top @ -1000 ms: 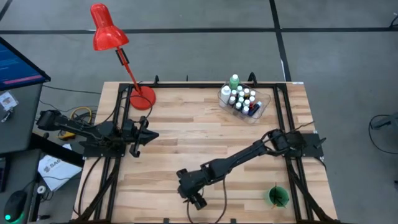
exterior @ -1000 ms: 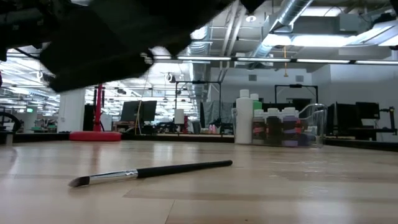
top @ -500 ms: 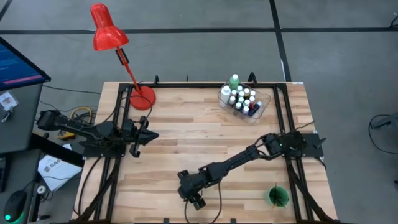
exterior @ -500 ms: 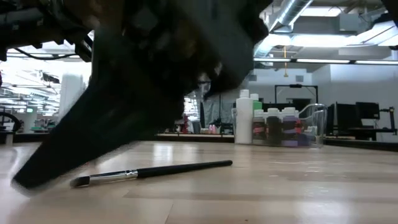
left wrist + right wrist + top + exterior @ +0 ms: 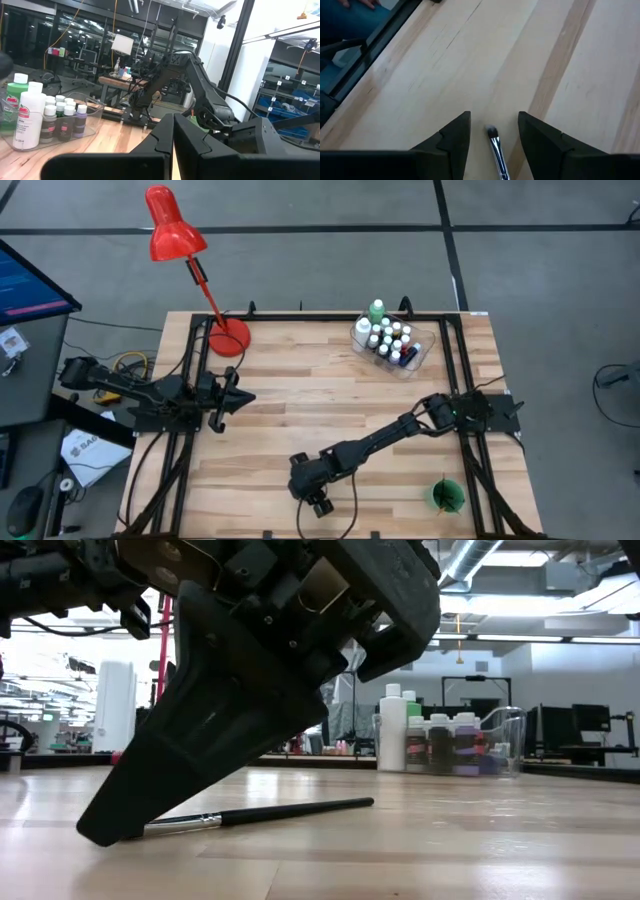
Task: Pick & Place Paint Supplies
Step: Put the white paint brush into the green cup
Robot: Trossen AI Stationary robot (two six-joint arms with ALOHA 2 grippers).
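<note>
Lowered since a moment ago, the right hand [image 5: 491, 131] now straddles the loose paintbrush [image 5: 270, 813] near the desk's [image 5: 300, 395] front edge, fingers apart and empty, placed to close on it; the left hand [image 5: 238, 396] waits shut at the left edge.

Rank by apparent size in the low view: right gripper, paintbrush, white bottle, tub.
1. Right gripper, by far; it is nearest the camera, which inflates it.
2. Paintbrush, longest of the rest but thin.
3. Tub.
4. White bottle.
Tub and bottle look close; the tub is wider.
</note>
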